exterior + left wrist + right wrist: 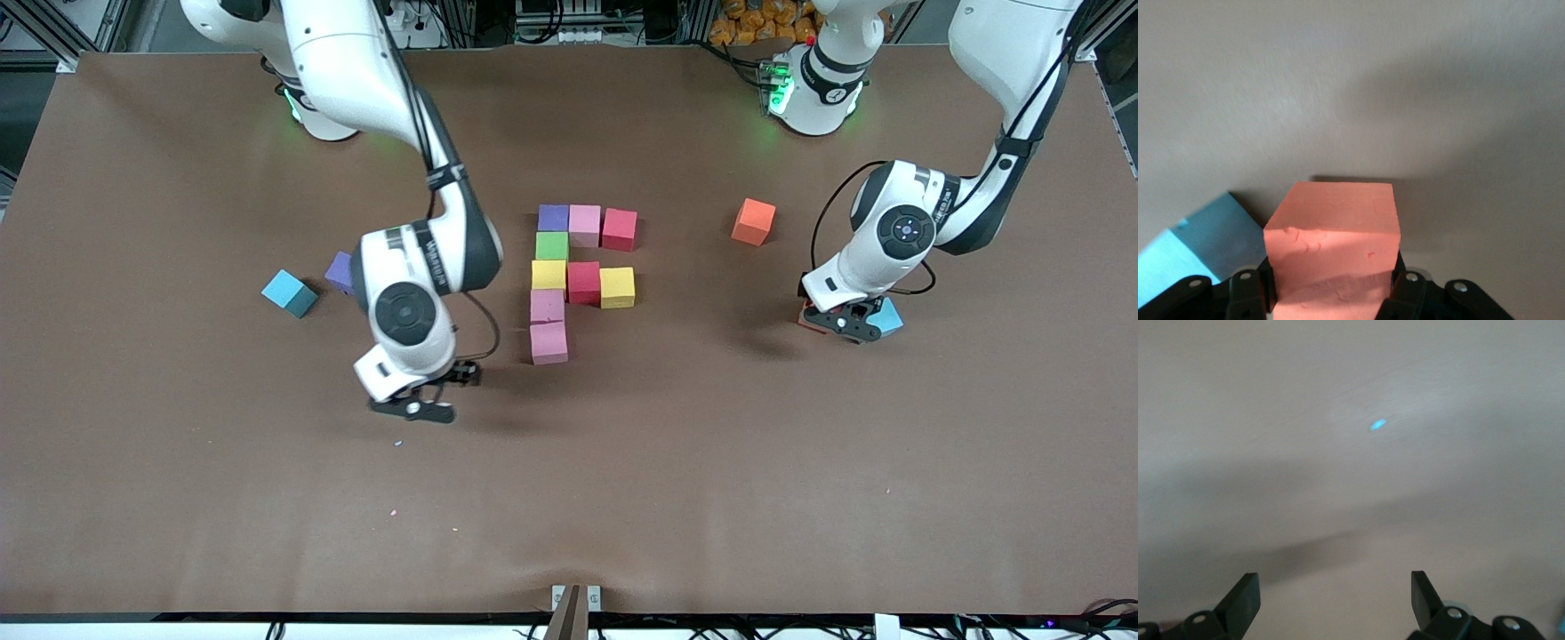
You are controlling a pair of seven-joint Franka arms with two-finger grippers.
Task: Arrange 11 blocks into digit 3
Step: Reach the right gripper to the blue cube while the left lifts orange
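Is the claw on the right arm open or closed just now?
Open. In the right wrist view the right gripper shows its two fingers spread wide apart, with only bare table between them.

Purple block [339, 270] half hidden by arm

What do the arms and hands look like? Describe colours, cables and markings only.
Both arms are glossy white with black joint bands and round dark wrist caps; thin black cables loop along them. The left hand and right hand have black fingers. Green lights glow at both bases.
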